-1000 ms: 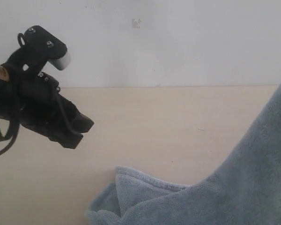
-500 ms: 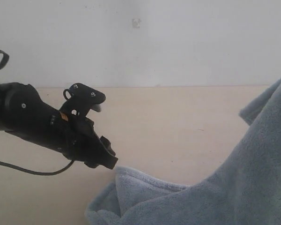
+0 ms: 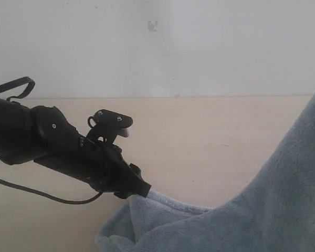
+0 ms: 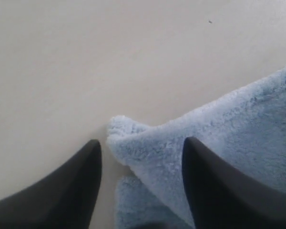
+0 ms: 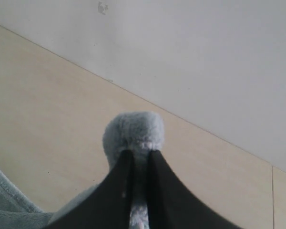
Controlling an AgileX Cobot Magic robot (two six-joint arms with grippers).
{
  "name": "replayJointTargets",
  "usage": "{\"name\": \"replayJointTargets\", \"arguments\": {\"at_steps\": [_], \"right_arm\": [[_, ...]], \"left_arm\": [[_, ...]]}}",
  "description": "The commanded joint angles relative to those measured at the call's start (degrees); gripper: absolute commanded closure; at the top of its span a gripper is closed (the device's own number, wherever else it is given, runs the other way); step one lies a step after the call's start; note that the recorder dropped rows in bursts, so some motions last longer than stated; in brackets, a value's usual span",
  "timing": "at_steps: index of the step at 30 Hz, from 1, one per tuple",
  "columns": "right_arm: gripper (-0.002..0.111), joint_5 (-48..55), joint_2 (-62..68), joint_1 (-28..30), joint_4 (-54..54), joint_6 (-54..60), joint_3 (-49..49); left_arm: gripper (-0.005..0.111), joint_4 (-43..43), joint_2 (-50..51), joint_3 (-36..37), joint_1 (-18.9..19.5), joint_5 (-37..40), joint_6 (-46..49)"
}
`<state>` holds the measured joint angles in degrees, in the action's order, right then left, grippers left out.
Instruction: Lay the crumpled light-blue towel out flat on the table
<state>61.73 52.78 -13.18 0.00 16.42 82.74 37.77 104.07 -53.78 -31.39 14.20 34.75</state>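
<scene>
While crumpled at lower right of the exterior frame: pale-blue fluffy terry towel point(image 3: 273, 205), on smooth cream table point(image 3: 199, 131). Folded corner, lower centre, flanked by parted fingers of black left gripper point(image 4: 142, 143). Raised fold clamped in black right gripper point(image 5: 141, 153).

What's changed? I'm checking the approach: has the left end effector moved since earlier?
Yes. The left end effector moved down and right, to the towel.

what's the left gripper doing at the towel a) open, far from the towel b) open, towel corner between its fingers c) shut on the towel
b: the left gripper stands open with a corner of the towel between its tips, on the table.
</scene>
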Motion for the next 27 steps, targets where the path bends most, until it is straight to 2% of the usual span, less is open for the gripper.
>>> {"name": "replayJointTargets", "arguments": {"at_steps": [1, 8, 14, 17, 20, 24, 25, 27], "right_arm": [[0.100, -0.65, -0.12, 0.02, -0.33, 0.52, -0.10], [0.100, -0.65, -0.12, 0.02, -0.33, 0.52, -0.10], [0.100, -0.65, -0.12, 0.02, -0.33, 0.62, -0.10], [0.100, -0.65, -0.12, 0.02, -0.33, 0.62, -0.10], [0.100, -0.65, -0.12, 0.02, -0.33, 0.62, -0.10], [0.100, -0.43, -0.12, 0.02, 0.00, 0.79, -0.10], [0.100, -0.43, -0.12, 0.02, 0.00, 0.79, -0.10], [0.100, -0.43, -0.12, 0.02, 0.00, 0.90, -0.10]], "left_arm": [[0.058, 7.71, 2.10, -0.20, -0.48, -0.52, 6.10], [0.059, 8.21, 3.34, -0.20, -0.48, -1.31, 6.22], [0.080, 8.21, 4.22, -0.20, -0.48, -1.55, 6.22], [0.083, 8.36, 5.73, -0.25, -0.48, -1.10, 6.22], [0.070, 8.36, 6.32, -0.25, -0.48, -1.23, 6.22], [0.037, 12.00, 5.46, -0.25, -0.48, -3.31, 6.22], [0.033, 12.10, 4.98, -0.25, -0.48, -3.69, 6.22], [0.033, 12.30, 3.84, -0.25, -0.48, -3.83, 6.22]]}}
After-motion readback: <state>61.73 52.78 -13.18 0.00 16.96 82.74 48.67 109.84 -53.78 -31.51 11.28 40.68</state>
